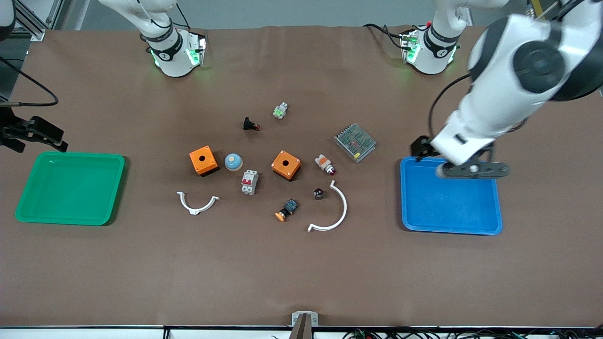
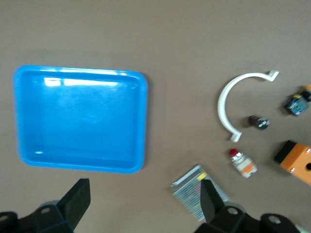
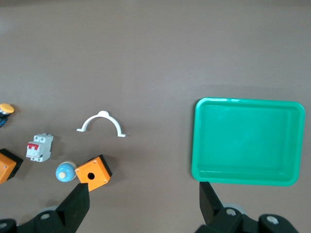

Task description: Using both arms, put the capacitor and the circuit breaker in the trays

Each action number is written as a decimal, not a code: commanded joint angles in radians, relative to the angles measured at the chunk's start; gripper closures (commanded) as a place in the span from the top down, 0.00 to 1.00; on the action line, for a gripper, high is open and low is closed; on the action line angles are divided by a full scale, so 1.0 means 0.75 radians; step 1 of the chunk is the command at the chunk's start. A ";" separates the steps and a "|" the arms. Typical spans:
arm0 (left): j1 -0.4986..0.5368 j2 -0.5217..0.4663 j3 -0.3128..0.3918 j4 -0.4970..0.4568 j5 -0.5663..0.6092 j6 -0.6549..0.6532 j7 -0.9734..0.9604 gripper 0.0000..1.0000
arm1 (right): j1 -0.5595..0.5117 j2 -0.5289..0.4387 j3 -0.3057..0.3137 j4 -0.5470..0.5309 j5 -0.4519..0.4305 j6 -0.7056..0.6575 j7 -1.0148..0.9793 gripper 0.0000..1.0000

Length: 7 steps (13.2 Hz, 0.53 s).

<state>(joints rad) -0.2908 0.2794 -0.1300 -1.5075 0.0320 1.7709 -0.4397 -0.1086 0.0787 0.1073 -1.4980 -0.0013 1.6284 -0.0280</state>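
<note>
Both arms are up high, nothing picked yet. The left pincer (image 2: 141,204) hangs wide and empty over the edge of the blue tray (image 1: 450,226); the right pincer (image 3: 141,204) hovers wide and empty near the green tray (image 1: 28,207). The capacitor (image 1: 319,193) stands on the surface just inside the large white arc (image 1: 337,214), so the left arm probably wants a straight drop, fingers clear of that arc. The circuit breaker (image 1: 249,181) lies between the two orange boxes (image 1: 203,160); a grip across its narrow sides looks safest for the right arm.
</note>
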 commanded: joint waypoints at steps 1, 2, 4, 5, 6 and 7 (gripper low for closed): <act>-0.135 0.181 0.012 0.055 -0.004 0.117 -0.280 1.00 | 0.167 0.001 0.000 -0.039 0.002 -0.036 0.082 1.00; -0.164 0.261 0.012 0.087 -0.002 0.199 -0.425 1.00 | 0.238 0.001 0.000 -0.082 0.006 -0.024 0.196 1.00; -0.248 0.408 0.022 0.144 0.018 0.350 -0.591 1.00 | 0.377 0.028 0.000 -0.207 0.006 0.076 0.372 1.00; -0.283 0.470 0.026 0.167 0.035 0.408 -0.665 1.00 | 0.433 0.034 0.000 -0.280 0.008 0.160 0.427 1.00; -0.307 0.525 0.026 0.179 0.065 0.459 -0.742 1.00 | 0.490 0.048 0.000 -0.360 0.008 0.286 0.489 1.00; -0.330 0.564 0.026 0.184 0.094 0.502 -0.792 0.99 | 0.539 0.071 0.000 -0.420 0.010 0.389 0.550 1.00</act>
<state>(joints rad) -0.5053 0.6321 -0.1240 -1.4348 0.0630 2.1182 -0.9591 0.2426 0.1238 0.1196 -1.7216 0.0004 1.8095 0.3148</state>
